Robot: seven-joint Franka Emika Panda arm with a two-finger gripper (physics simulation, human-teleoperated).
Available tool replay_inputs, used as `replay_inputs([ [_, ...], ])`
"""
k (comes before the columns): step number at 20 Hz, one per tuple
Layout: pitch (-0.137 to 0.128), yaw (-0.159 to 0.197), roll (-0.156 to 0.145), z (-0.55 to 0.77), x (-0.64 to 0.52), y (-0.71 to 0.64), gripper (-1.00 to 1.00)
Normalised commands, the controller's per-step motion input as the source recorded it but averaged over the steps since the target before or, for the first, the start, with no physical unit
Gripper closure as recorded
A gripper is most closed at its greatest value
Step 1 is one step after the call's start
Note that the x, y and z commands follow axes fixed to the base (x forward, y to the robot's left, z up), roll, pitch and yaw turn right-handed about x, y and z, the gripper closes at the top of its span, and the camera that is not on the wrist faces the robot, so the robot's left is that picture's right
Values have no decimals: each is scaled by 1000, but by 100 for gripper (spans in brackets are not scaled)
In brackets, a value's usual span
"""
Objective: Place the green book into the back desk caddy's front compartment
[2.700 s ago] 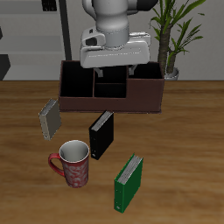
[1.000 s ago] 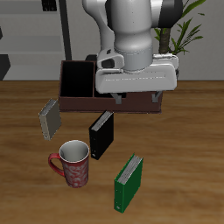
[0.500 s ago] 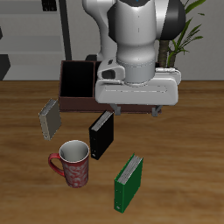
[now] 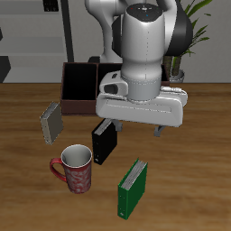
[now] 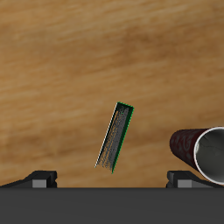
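I see a wooden table point(image 4: 23, 194) | potted plant point(image 4: 185, 32) behind it | grey shelving point(image 4: 11, 54) at back | light even

back desk caddy point(image 4: 79, 87) mostly hidden behind arm, front compartment unseen, mug point(image 5: 201, 150) cut by frame edge

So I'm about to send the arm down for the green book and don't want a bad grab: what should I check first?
1. Green book standing upright, free of neighbours: ok.
2. Claw above the book: ok, it hangs high over it.
3. Claw empty: ok, wrist view shows nothing between the fingers.
4. Claw open: ok.
5. Mug clear of the descent: ok, apart from the book.
6. Back desk caddy front compartment free: cannot tell, the arm hides it.
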Motion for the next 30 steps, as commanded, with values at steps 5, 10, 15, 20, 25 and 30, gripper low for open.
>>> replay_inputs([
  [5,-32,-43,-6,-193,166,-86,-100],
  [10,-22,-57,16,-254,153,1,-100],
  [15,-21,-31,-10,-163,66,64,-100],
  [20,14,-75,-26,-130,142,-164,-100],
  [25,12,-23,-20,-112,86,-123,-100],
  [30,19,7,-7,-142,60,-55,-100],
])
